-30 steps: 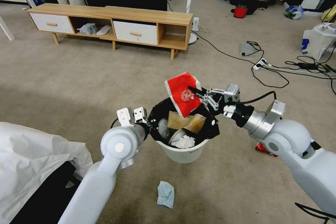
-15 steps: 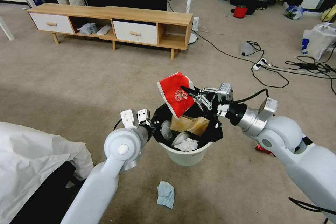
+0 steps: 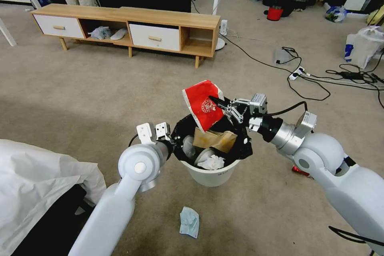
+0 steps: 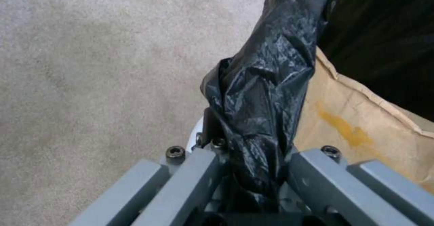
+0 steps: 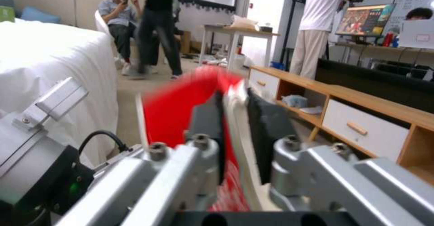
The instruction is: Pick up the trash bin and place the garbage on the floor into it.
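Packet in red and white (image 3: 203, 105) hung from my right gripper (image 3: 216, 103), whose fingers (image 5: 208, 124) were starting to open around its edge, holding it tilted above the far rim of the trash bin (image 3: 210, 174). On the right wrist camera the packet (image 5: 181, 107) stood edge-on between the two dark pads. My left gripper (image 4: 253, 171) was clamped on the near-left rim of the bin, its fingers closed over the black bag (image 4: 262, 94) folded there; from the head camera that gripper (image 3: 170, 140) sat against the liner. Inside the bin I could see the brown paper bag (image 3: 214, 140) and a crumpled white tissue (image 3: 211, 163). A light blue mask (image 3: 189, 222) lay on the carpet (image 3: 80, 100) in front of the bin, and a red wrapper (image 3: 300, 171) peeked out beneath my right arm, beside the bin.
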{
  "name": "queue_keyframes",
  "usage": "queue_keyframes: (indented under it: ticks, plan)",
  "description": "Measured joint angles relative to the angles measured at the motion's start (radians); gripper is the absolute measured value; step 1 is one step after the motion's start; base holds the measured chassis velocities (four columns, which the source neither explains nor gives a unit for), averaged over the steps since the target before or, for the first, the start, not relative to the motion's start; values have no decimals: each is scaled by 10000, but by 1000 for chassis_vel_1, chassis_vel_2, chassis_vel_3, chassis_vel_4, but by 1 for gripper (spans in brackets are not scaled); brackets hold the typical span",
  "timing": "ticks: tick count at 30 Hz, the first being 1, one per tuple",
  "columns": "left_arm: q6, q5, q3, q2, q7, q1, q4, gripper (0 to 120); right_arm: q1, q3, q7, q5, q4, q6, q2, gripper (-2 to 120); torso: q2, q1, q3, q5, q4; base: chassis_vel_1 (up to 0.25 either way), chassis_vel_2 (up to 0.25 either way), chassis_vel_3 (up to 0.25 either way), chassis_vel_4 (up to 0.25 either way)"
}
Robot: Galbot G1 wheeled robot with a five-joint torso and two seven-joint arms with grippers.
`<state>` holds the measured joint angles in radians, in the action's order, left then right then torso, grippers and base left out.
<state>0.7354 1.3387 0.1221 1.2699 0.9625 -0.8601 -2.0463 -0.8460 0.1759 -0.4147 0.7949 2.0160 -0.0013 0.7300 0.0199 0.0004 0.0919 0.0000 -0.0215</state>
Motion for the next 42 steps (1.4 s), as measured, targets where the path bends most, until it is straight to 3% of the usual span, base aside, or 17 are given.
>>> queue_keyframes:
  ticks: [4,6,14,17,23,31,42]
  plan:
    - [0,-7,30,-8,0,31,19,2,-25,21,6,-11,-21,21,-9,30,0,0,0,0,0,0,0,0,0]
    - [0,-7,31,-3,-7,63,30,2,-32,25,8,-21,-47,45,-12,42,0,0,0,0,0,0,0,0,0]
    - [0,-105,36,54,-60,92,94,2,-61,-5,25,-28,-84,72,-43,66,0,0,0,0,0,0,0,0,0]
    - [0,-136,50,64,-74,101,108,2,-127,-10,25,-44,-84,104,-63,82,0,0,0,0,-1,0,0,0,0]
    - [0,-140,69,63,-76,102,107,2,-99,-22,35,-56,-96,117,13,99,0,0,0,0,0,0,0,0,0]
    - [0,-169,112,89,-80,11,104,2,-88,181,37,-43,-104,143,59,100,0,0,0,0,0,0,0,0,0]
    - [0,-182,411,-5,-89,-56,71,2,-643,2140,722,503,517,0,-243,100,0,0,0,0,0,0,0,0,0]
